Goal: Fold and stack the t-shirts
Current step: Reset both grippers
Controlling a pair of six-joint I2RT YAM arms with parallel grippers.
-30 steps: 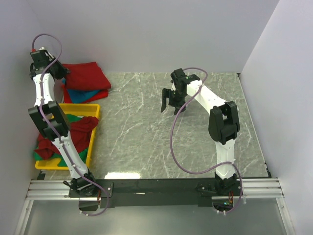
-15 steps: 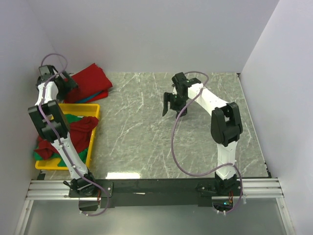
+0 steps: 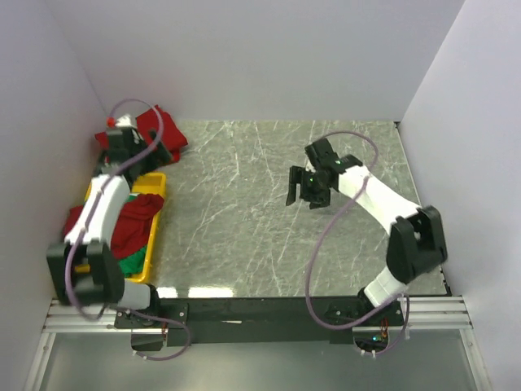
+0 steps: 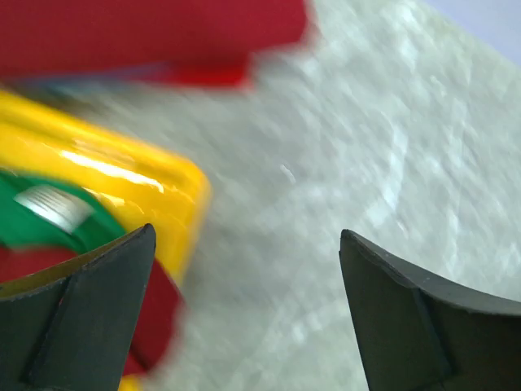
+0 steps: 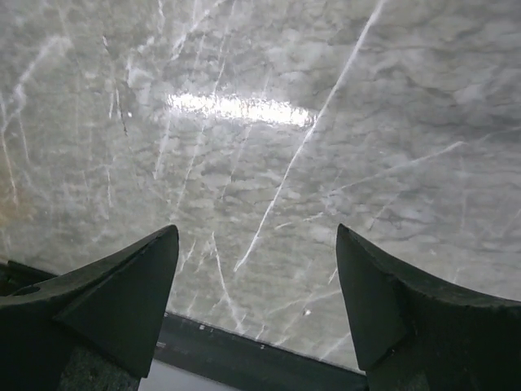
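A folded dark red t-shirt (image 3: 169, 132) lies at the back left of the marble table; it is the red band (image 4: 146, 32) at the top of the blurred left wrist view. More t-shirts sit crumpled in the yellow tray (image 3: 159, 186): a dark red one (image 3: 130, 226) and a green one (image 3: 132, 262), also seen as green (image 4: 41, 224) and red (image 4: 159, 314) cloth. My left gripper (image 3: 161, 152) hangs open and empty over the tray's far right corner (image 4: 175, 183). My right gripper (image 3: 303, 189) is open and empty above bare marble (image 5: 269, 163).
White walls close in the table at the back and on both sides. The tray stands along the left wall. A black rail (image 3: 260, 308) with both arm bases runs along the near edge, and it shows below the right gripper (image 5: 244, 358).
The left gripper has opened and swung from the back left corner out to the tray's far corner, leaving the red shirt on the pile. The right arm has moved right and nearer.
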